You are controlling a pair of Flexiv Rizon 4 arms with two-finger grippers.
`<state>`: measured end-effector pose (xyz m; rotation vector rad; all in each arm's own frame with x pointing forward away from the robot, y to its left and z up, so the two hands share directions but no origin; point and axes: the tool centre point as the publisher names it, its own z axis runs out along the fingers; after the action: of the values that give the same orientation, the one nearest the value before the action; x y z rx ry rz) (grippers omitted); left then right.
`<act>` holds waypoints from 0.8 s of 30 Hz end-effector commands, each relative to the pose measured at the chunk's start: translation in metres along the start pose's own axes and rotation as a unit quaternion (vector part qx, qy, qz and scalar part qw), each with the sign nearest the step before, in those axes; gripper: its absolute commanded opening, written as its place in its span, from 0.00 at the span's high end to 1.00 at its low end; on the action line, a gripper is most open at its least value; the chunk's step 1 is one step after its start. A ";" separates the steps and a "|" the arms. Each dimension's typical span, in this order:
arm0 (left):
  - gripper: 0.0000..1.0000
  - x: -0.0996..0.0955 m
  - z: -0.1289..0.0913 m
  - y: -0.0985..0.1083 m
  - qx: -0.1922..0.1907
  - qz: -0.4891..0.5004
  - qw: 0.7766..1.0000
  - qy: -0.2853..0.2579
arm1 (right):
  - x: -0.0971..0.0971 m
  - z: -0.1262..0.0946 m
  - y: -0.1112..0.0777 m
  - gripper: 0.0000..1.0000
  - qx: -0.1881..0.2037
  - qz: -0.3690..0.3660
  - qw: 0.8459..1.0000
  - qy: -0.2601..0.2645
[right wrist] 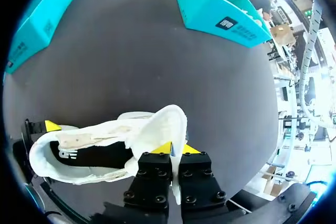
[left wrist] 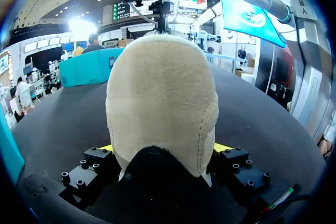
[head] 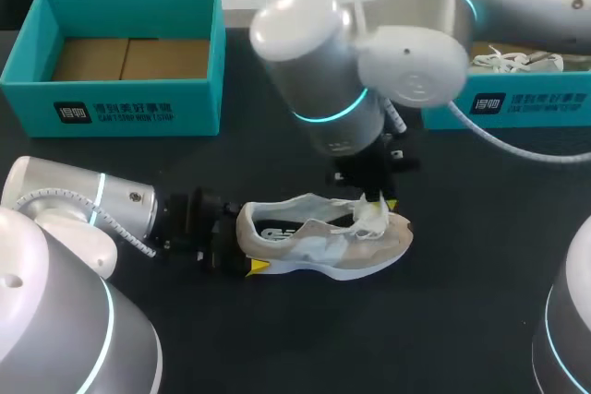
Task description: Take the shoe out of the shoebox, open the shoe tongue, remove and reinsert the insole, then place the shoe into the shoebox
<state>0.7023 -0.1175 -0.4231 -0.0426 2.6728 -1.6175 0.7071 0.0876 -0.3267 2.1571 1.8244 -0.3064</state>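
A beige and white shoe [head: 323,237] stands upright on the dark table, heel toward my left arm. In the left wrist view its suede heel [left wrist: 163,103] fills the space between the fingers of my left gripper [left wrist: 165,150], and both yellow tips press against its sides. My right gripper [right wrist: 176,148] comes down from above near the toe end, shut on the white tongue [right wrist: 165,124], which it holds pulled up out of the shoe [right wrist: 89,145]. The black insole inside shows through the opening. The open teal shoebox [head: 120,53] stands at the back left.
A second teal box [head: 526,99] with white laces showing in it stands at the back right, behind my right arm. Bare dark tabletop [head: 416,320] lies in front of the shoe and between the two boxes.
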 end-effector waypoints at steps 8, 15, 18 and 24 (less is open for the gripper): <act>1.00 -0.001 0.003 0.002 -0.003 0.000 1.000 0.001 | 0.004 0.055 -0.015 0.62 0.005 0.181 0.982 0.054; 1.00 -0.001 0.003 0.002 -0.003 0.000 1.000 0.001 | -0.001 0.051 -0.021 0.00 0.008 0.199 0.979 0.034; 1.00 -0.001 0.003 0.002 -0.003 0.000 1.000 0.001 | -0.010 0.038 -0.019 0.00 -0.008 0.210 0.977 0.024; 1.00 -0.001 0.003 0.002 -0.003 0.000 1.000 0.001 | -0.014 -0.003 -0.005 0.00 -0.070 0.213 0.972 0.071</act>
<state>0.7023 -0.1173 -0.4234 -0.0427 2.6739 -1.6155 0.7101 0.0743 -0.3425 2.1891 1.8097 -0.1180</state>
